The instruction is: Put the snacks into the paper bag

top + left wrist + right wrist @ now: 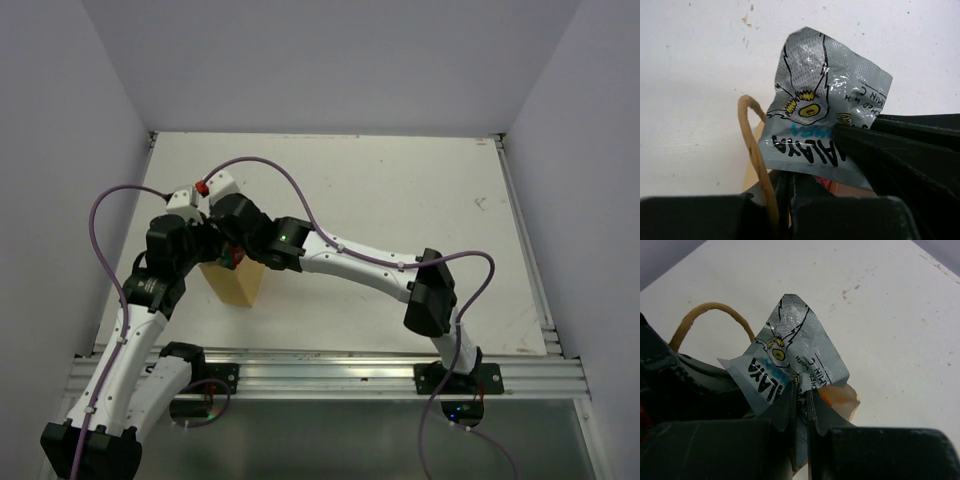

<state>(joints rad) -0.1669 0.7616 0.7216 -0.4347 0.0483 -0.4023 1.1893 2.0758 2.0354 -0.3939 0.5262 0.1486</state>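
Note:
The tan paper bag [238, 285] stands upright at the table's near left. My left gripper [790, 196] is shut on its rim, with the thin handle [752, 145] arching up just left of the fingers. My right gripper [810, 412] is shut on the small silvery-blue packet [790, 345], which it holds crumpled over the bag's mouth [842, 397]. In the left wrist view the packet [825, 100] sticks up from the right fingers [890, 150]. A red scrap of another snack [824, 183] shows inside the bag. From above, both grippers [222, 252] crowd the bag's top.
The white table [400, 200] is walled by pale panels at the left, back and right. An aluminium rail [330, 375] carrying both arm bases runs along the near edge. Purple cables [300, 195] loop over the arms.

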